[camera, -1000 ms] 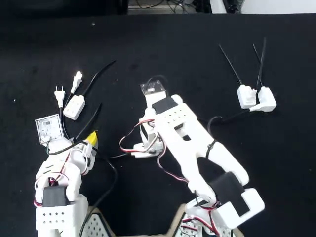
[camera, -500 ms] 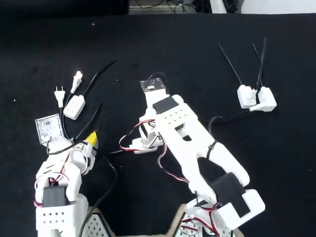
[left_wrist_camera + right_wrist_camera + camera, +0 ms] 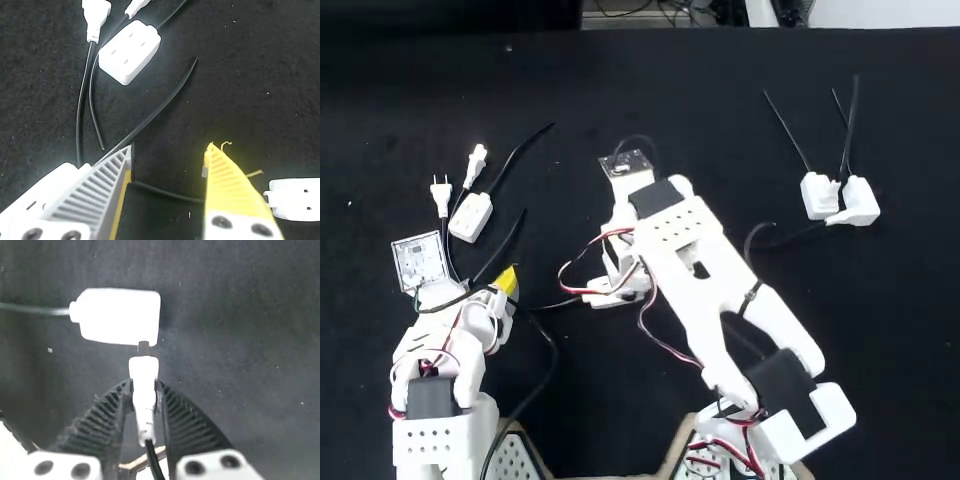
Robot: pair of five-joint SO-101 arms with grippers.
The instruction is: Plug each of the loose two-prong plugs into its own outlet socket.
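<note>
At the middle of the black table (image 3: 720,100), the right arm's fingers (image 3: 107,415) are clenching a white plug (image 3: 144,372) by the flat sides of its body. Its prongs are pointing at a white outlet block (image 3: 117,315) and just reaching its face. Near the table's left edge, a loose plug (image 3: 441,197) and a second plug (image 3: 476,160) are lying just beside another outlet block (image 3: 470,216). The left arm's fingers (image 3: 227,180) are hanging spread and empty close by. The plugs are probably light, hard and smooth, so gripping the body behind the prongs, not the cord, seems best. An unanchored block may slide when pushed.
</note>
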